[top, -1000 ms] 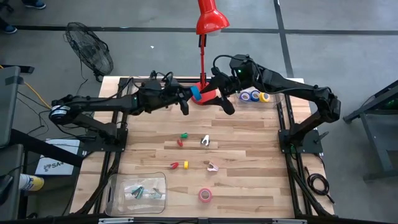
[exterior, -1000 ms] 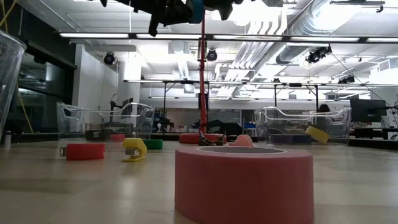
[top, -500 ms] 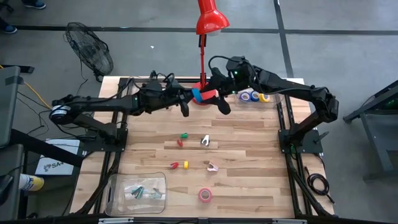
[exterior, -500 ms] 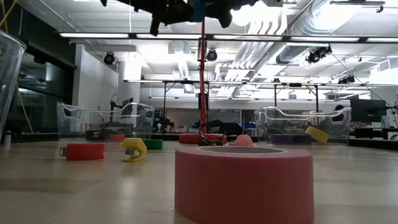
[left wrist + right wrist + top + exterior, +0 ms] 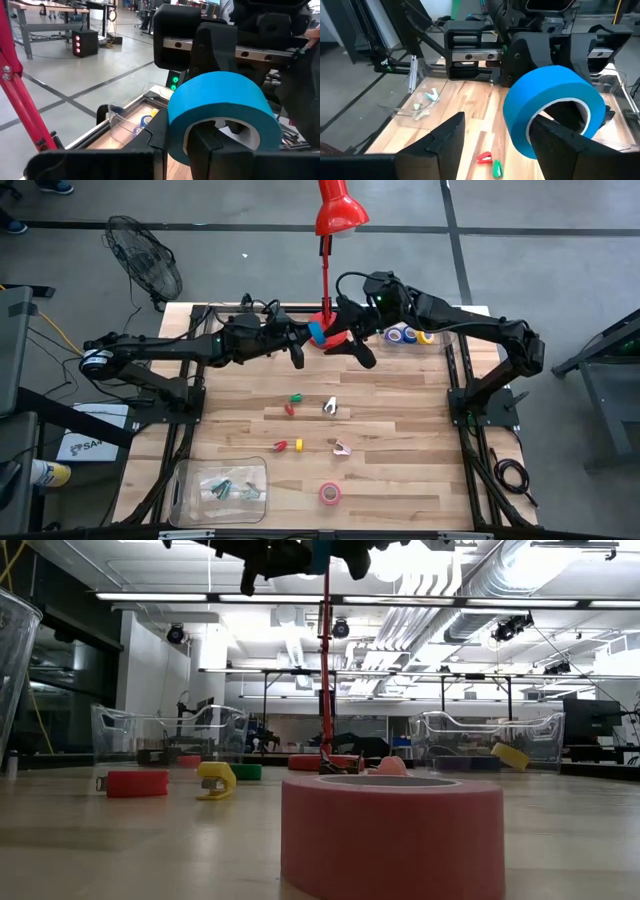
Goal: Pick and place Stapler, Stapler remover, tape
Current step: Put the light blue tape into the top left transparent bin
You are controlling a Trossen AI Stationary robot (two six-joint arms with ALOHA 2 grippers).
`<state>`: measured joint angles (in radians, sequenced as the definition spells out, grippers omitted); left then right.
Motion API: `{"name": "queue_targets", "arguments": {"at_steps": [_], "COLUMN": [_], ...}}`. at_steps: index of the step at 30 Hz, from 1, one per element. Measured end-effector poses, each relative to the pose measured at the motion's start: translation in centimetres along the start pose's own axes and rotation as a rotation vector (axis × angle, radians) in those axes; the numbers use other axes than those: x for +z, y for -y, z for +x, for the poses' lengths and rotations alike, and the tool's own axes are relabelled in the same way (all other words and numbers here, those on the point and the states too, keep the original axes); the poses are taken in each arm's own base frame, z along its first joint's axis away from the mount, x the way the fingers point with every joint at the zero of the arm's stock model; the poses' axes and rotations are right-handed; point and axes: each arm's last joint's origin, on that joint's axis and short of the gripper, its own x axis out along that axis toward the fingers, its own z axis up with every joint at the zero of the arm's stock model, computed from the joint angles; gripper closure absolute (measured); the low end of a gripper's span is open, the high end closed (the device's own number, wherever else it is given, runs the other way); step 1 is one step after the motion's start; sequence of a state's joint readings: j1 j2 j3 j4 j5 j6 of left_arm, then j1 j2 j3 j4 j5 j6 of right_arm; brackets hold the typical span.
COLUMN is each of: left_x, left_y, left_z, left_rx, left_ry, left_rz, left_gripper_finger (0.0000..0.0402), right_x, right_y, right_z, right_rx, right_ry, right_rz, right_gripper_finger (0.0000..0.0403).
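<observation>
A blue tape roll (image 5: 317, 332) hangs in the air over the table's far middle, beside the red lamp's base (image 5: 334, 340). My left gripper (image 5: 303, 343) is shut on it. My right gripper (image 5: 347, 342) is open just to its right; one finger (image 5: 447, 137) stands outside the roll (image 5: 552, 102) and the other (image 5: 565, 145) before its hole. A pink tape roll (image 5: 329, 493) lies flat near the table's near edge. More rolls (image 5: 408, 334) sit in a clear bin at the far right. No stapler shows. My left gripper holds the blue roll by its wall (image 5: 175, 125), one finger (image 5: 210, 147) inside the ring and one (image 5: 157, 135) outside. The fingers come level from the table's left. The roll stands on edge, lifted clear of the table. My right gripper: whether a finger touches the roll, I cannot tell.
Small coloured pieces (image 5: 293, 402) and clip-like items (image 5: 330, 406) lie scattered mid-table. A clear container (image 5: 220, 485) with small items sits at the near left corner. The red lamp's pole (image 5: 325, 670) rises at the far middle. A fan (image 5: 145, 265) stands beyond the far left corner.
My right gripper has edged toward the table's left, closing in on the blue roll held by my left gripper. The roll and my left gripper have stayed about where they were.
</observation>
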<state>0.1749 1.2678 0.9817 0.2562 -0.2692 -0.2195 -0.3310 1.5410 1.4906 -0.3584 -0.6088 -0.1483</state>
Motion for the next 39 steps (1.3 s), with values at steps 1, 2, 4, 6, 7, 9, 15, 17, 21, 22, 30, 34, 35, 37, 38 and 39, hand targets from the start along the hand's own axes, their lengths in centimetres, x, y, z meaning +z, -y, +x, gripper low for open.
{"name": "queue_targets", "arguments": {"at_steps": [1, 2, 4, 6, 7, 9, 15, 17, 21, 22, 30, 34, 35, 37, 38, 39], "left_x": [0.0, 0.01, 0.06, 0.08, 0.08, 0.08, 0.34, 0.38, 0.36, 0.36, 0.35, 0.28, 0.26, 0.17, 0.15, 0.12], "left_y": [0.0, 0.01, 0.01, 0.02, 0.01, -0.02, 0.09, 0.12, 0.15, 0.18, 0.22, 0.2, 0.19, 0.18, 0.18, 0.16], "left_z": [0.0, 0.0, -0.02, -0.02, -0.02, -0.01, -0.02, -0.02, -0.01, -0.01, -0.01, 0.0, 0.0, 0.02, 0.02, 0.03], "left_rx": [-0.001, -0.001, -0.003, -0.004, -0.003, -0.001, -0.024, -0.029, -0.043, -0.049, -0.061, -0.069, -0.068, -0.067, -0.066, -0.065], "left_ry": [0.0, 0.001, 0.004, 0.006, 0.006, 0.006, 0.029, 0.033, 0.03, 0.029, 0.026, 0.017, 0.014, 0.006, 0.005, 0.002], "left_rz": [0.005, 0.006, 0.005, 0.004, 0.004, 0.004, -0.003, -0.004, -0.004, -0.004, -0.025, -0.029, -0.028, -0.026, -0.026, -0.025], "left_gripper_finger": [0.0368, 0.0368, 0.0368, 0.0368, 0.0368, 0.0368, 0.0368, 0.0368, 0.0368, 0.0368, 0.0334, 0.0282, 0.0273, 0.0257, 0.0251, 0.0245], "right_x": [0.01, 0.04, 0.08, 0.12, 0.12, 0.14, 0.33, 0.37, 0.37, 0.37, 0.36, 0.26, 0.2, -0.02, -0.13, -0.21], "right_y": [-0.11, -0.18, -0.25, -0.24, -0.21, -0.16, -0.22, -0.29, -0.29, -0.3, -0.38, -0.27, -0.16, 0.12, 0.29, 0.48], "right_z": [0.08, 0.13, 0.17, 0.15, 0.15, 0.16, 0.19, 0.2, 0.19, 0.2, 0.2, 0.11, 0.02, -0.17, -0.29, -0.44], "right_rx": [0.001, 0.001, 0.001, -0.011, -0.022, -0.044, -0.05, -0.048, -0.048, -0.046, -0.02, -0.018, -0.021, -0.028, -0.032, -0.037], "right_ry": [0.0, 0.001, 0.003, 0.004, 0.003, 0.002, 0.017, 0.019, 0.018, 0.018, 0.02, 0.014, 0.01, -0.007, -0.013, -0.018], "right_rz": [-0.008, -0.013, -0.016, -0.018, -0.019, -0.021, -0.03, -0.032, -0.032, -0.032, -0.032, -0.009, 0.0, 0.018, 0.027, 0.034], "right_gripper_finger": [0.0202, 0.0206, 0.0215, 0.0224, 0.023, 0.0242, 0.0288, 0.0302, 0.0329, 0.0337, 0.0374, 0.0374, 0.0374, 0.0374, 0.0374, 0.0374]}}
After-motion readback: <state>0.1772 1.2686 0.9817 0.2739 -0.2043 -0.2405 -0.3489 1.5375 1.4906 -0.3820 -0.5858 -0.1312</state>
